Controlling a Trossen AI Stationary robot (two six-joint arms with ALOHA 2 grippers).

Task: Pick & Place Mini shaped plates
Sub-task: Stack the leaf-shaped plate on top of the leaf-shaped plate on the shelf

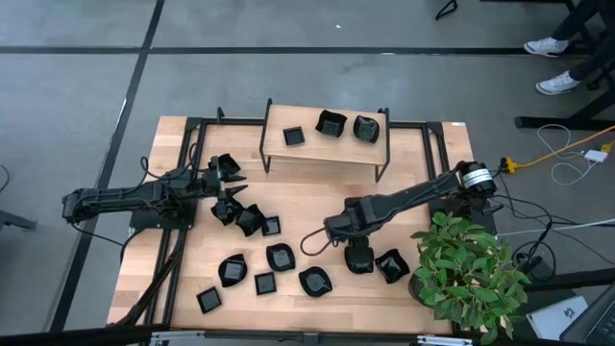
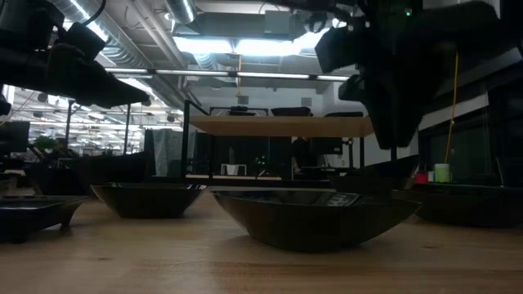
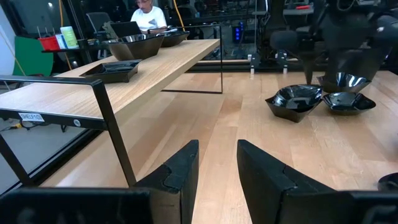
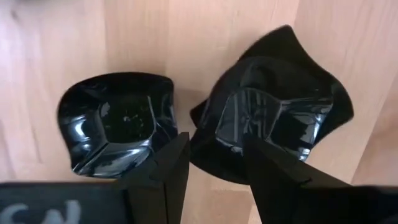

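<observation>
The right gripper [image 4: 214, 165] hangs with its jaws parted and nothing between them, directly over three glossy black mini plates, two of them stacked, near the worktop's [image 1: 432, 163] five-o'clock corner, beside a potted plant [image 1: 471, 269]. In the right wrist view we see a rounded plate [image 4: 115, 124] under one finger and a wavy-edged stack of two under the other, plate and stack lying just beside each other, perhaps touching at their rims. From above, the same three show as the dark shape beneath the gripper [image 1: 358, 258] and its neighbour [image 1: 391, 264]. We judge this the approach to a pick: the arm is lined up but has closed on nothing. The left gripper [image 3: 217, 165] waits at the nine-o'clock side, its fingers a modest gap apart and empty, facing across the boards toward the raised wooden shelf [image 1: 327, 144] at twelve o'clock, where three plates [image 1: 332, 125] already sit. Most of the loose plates [image 1: 279, 256] lie scattered toward six o'clock, with a small cluster [image 1: 240, 213] near the left arm. The next move, as we read it, calls for choosing one plate, shifting so a single rim sits between the jaws, then lowering and closing. The closeness of the plates could mean nudging another.
</observation>
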